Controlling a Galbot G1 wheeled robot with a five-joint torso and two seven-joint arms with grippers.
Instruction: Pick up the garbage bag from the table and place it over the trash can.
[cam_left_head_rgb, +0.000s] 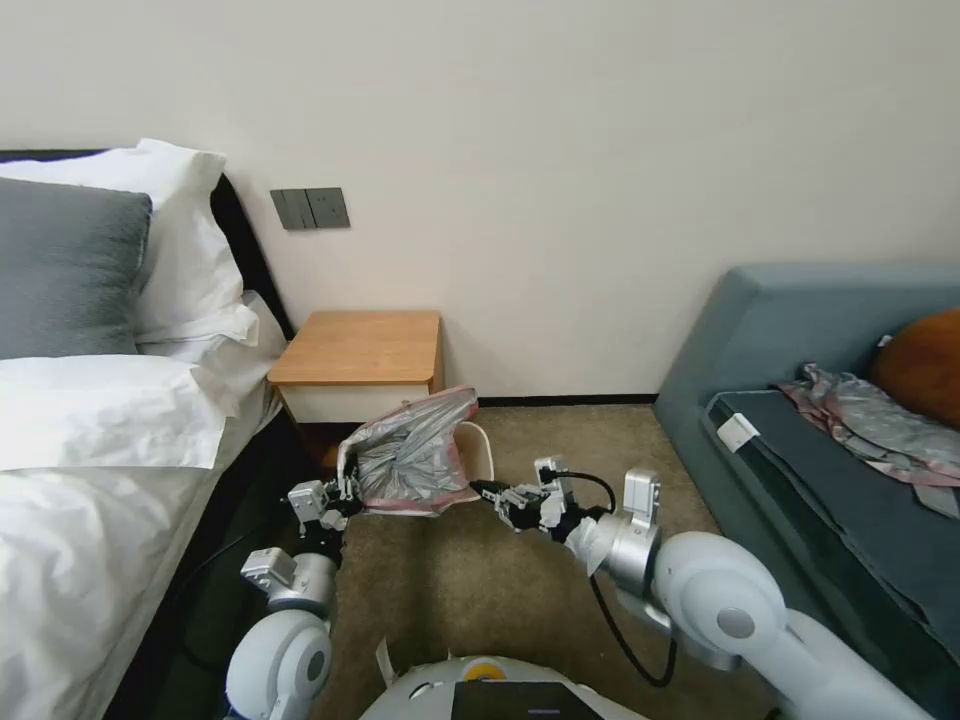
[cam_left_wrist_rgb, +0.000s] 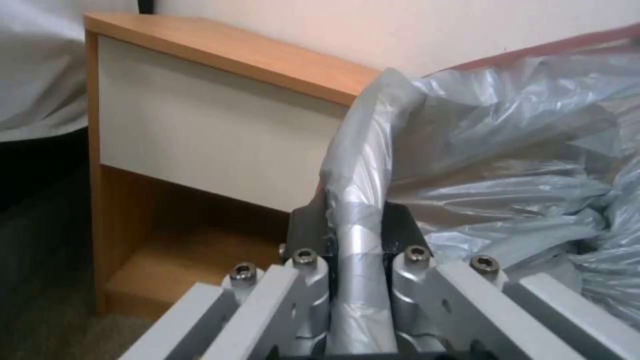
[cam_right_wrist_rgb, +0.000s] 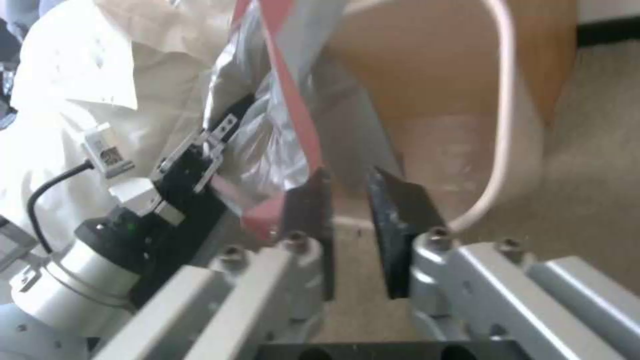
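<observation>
Left gripper (cam_left_wrist_rgb: 353, 235) pinches the garbage bag (cam_left_head_rgb: 415, 455) over the trash can (cam_left_head_rgb: 482, 455). Right gripper (cam_right_wrist_rgb: 350, 200), fingers parted, sits at its rim.

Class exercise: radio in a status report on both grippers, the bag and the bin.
Left gripper shut on thin grey-silver plastic garbage bag. Right gripper open at bag's pink rim, by cream-white plastic trash can. Bag partly over can. Nothing blocking.

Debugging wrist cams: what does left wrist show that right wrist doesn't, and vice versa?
Left wrist alone: the nightstand with its white drawer front and lower shelf, and the left gripper shut on a fold of the garbage bag. Right wrist alone: the trash can rim and inside, and the right gripper, fingers apart beside the bag's pink band. Both: the bag.
</observation>
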